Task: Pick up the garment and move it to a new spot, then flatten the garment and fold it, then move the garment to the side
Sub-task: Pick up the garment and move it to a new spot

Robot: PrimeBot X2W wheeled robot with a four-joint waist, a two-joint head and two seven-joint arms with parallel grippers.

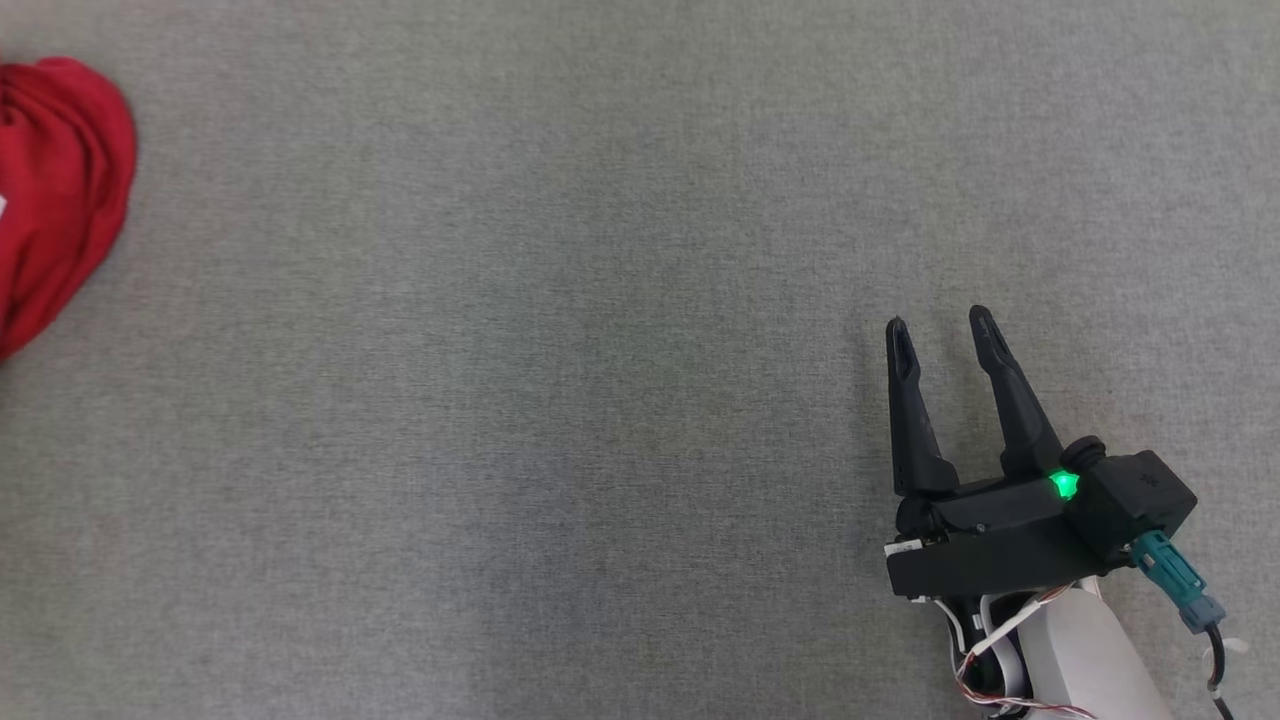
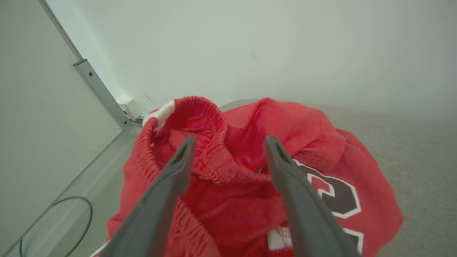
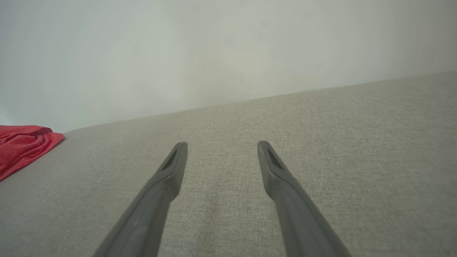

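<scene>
The red garment (image 1: 60,190) lies bunched at the far left edge of the grey tabletop (image 1: 550,400), its long axis running away from the robot and its elastic waistband (image 2: 192,103) gaping upward. The left hand (image 2: 229,142) is poised over it, fingers spread wide and holding nothing. The right hand (image 1: 938,320), equally wide and empty, is well apart from it.

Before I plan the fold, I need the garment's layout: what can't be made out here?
1. Head view: the garment is cut off by the left edge; full shape unknown.
2. Left wrist view: the left gripper and the garment's own folds hide part of the black print; unreadable.
3. Right wrist view: garment again cut off at the left edge.
</scene>
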